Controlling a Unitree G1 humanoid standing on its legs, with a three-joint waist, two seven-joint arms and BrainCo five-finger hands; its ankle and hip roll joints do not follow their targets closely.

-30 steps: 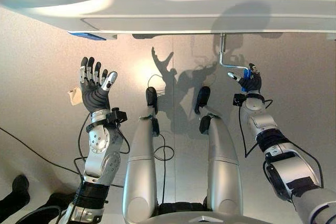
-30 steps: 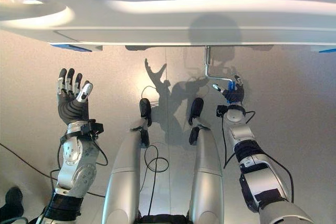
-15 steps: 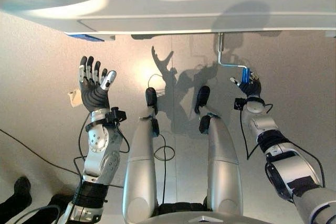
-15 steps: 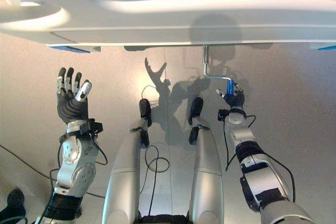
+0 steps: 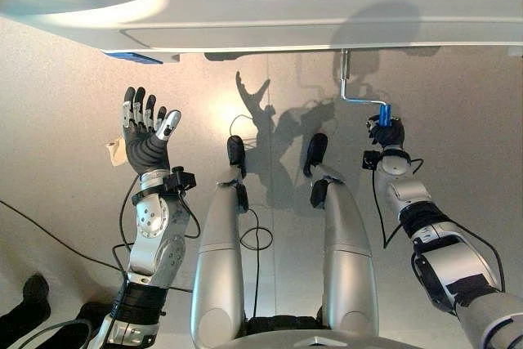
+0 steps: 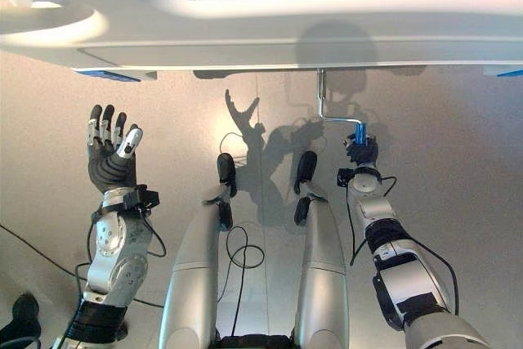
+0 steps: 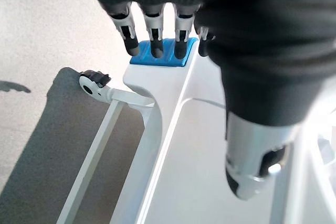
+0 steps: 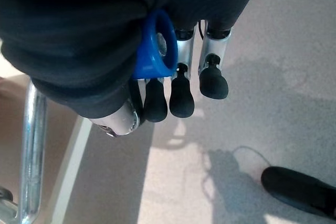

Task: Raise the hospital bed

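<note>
Blue plastic is wrapped by the right hand (image 5: 386, 131): it is the tube-shaped grip at the end of a bent silver metal crank (image 5: 358, 100). The crank hangs down from under the edge of the big white plastic hospital bed (image 5: 270, 14), which runs across the top of both eye views. In the right wrist view the blue grip (image 8: 155, 51) is seen tucked into the palm with the dark-tipped fingers (image 8: 181, 98) curled round it, so the hand is clenched on the grip. It is likely held this way so that the crank can be turned round and round, which is probably how the bed is lifted. The left hand (image 5: 145, 132) is held up well away from the crank, fingers straight and spread, with nothing in it. It seems to be kept aside so that it is not in the way. A blue plastic pad (image 7: 163, 56) on the bed frame is seen past its fingers. A small scrap of pale paper (image 5: 113, 150) lies on the grey floor (image 5: 57, 120) beside the left hand.
</note>
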